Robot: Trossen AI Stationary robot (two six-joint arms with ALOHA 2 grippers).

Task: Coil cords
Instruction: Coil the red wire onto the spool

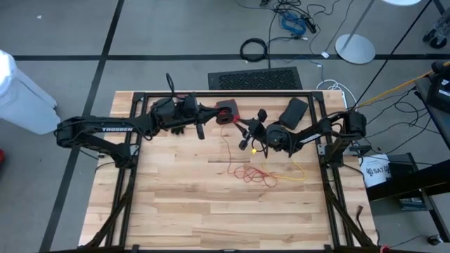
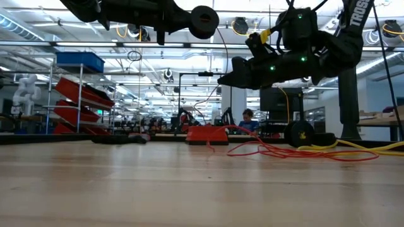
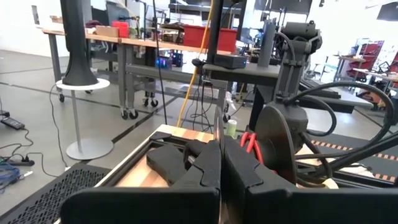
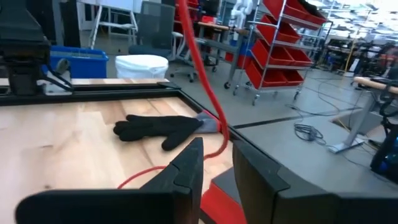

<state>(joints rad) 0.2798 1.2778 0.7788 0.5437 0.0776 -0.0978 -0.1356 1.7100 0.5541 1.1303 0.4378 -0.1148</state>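
left gripper (image 1: 201,131) shut on a black spool; right gripper (image 1: 247,140) part-open near back edge, red cord (image 1: 256,173) loose.

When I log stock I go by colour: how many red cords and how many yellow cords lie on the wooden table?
Red cord: 1
Yellow cord: 1
Total: 2

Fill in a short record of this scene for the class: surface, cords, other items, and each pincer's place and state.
surface: wooden table
red cord: loose tangle mid-table, uncoiled
yellow cord: beside the red tangle, uncoiled
other items: black glove; red box at the far edge
left pincer: shut, raised near the far edge
right pincer: slightly open, raised, the red cord running past it
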